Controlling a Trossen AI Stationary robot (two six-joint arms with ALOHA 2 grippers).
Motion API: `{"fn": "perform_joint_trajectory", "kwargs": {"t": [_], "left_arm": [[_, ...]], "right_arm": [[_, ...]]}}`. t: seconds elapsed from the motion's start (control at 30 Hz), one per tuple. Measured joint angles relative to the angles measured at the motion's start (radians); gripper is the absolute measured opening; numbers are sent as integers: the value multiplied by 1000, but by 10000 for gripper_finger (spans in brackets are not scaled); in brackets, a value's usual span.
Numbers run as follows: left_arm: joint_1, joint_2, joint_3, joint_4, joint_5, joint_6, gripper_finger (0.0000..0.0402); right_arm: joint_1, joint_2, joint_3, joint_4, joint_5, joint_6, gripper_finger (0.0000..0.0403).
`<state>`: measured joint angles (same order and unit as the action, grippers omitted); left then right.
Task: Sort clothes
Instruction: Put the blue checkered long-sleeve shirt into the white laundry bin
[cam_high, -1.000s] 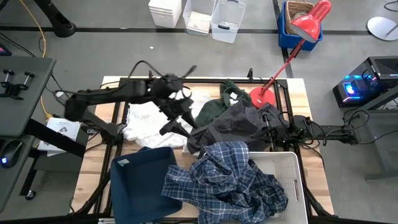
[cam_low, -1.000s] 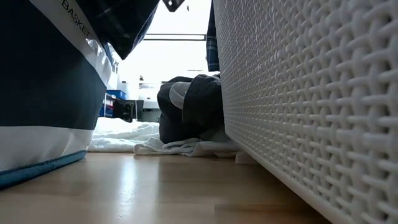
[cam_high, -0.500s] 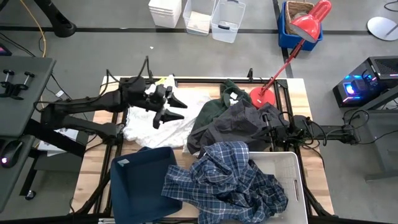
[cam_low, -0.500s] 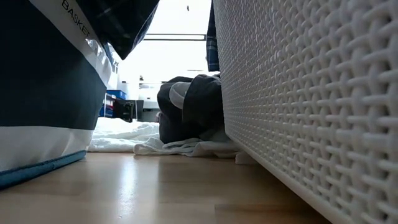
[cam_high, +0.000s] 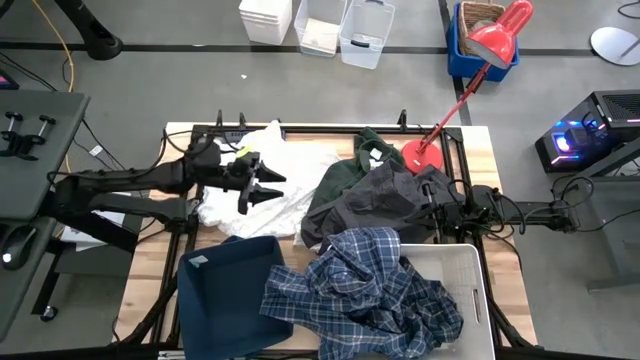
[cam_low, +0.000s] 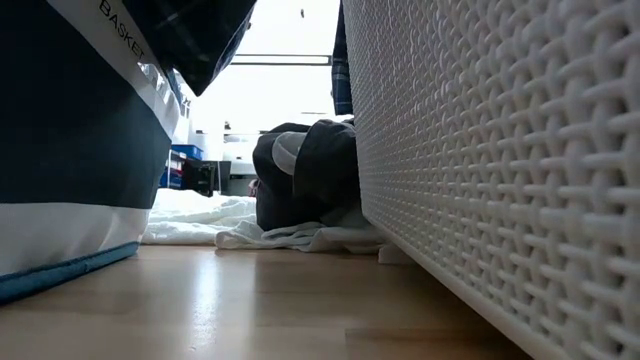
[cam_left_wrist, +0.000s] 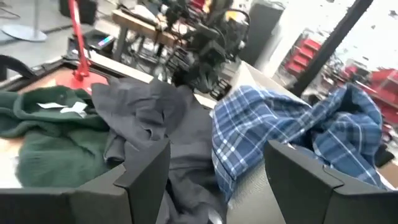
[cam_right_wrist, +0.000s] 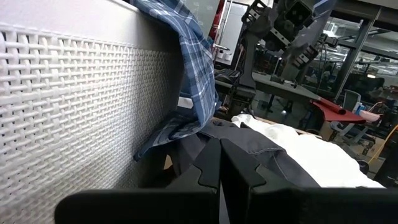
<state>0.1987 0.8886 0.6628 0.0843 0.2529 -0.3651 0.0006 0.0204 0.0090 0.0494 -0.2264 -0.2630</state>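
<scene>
The left gripper (cam_high: 262, 187) hangs over the table with its two fingers spread wide and nothing between them. Directly beneath and around it lie the white cloth pieces (cam_high: 285, 170), a loose crumpled heap on the wooden table (cam_high: 480, 145).

Just beyond its fingertips sits the dark grey jacket (cam_left_wrist: 146, 118), rumpled, touching the white cloth. Beside the jacket, a little nearer the left gripper, is the dark green hoodie (cam_left_wrist: 46, 134), bunched against it.

Farther still from the left gripper, the blue-and-white plaid shirt (cam_high: 365, 285) is draped over the rim of the white plastic bin (cam_high: 470, 262), one end spilling across onto the navy fabric bin (cam_high: 215, 290), so it straddles both.

The right gripper (cam_right_wrist: 219, 163) rests low on the table at the far side of the jacket, fingers pressed together and empty, with the grey cloth just ahead of its tips and the woven bin wall alongside.

Judged from this layout, sorting is barely begun: only the plaid shirt has reached the bins, and not cleanly. The white cloth, jacket and hoodie remain on the table.
</scene>
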Motion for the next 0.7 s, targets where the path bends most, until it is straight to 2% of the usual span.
{"fn": "perform_joint_trajectory", "kwargs": {"t": [0.13,0.33,0.7], "left_arm": [[-6,-6,-10,15,-46,23,245],[-5,1,-11,-26,-2,155,245],[-43,-1,-10,-2,5,138,245]], "right_arm": [[0,0,0,0,0,0,0],[0,0,0,0,0,0,0],[0,0,0,0,0,0,0]]}}
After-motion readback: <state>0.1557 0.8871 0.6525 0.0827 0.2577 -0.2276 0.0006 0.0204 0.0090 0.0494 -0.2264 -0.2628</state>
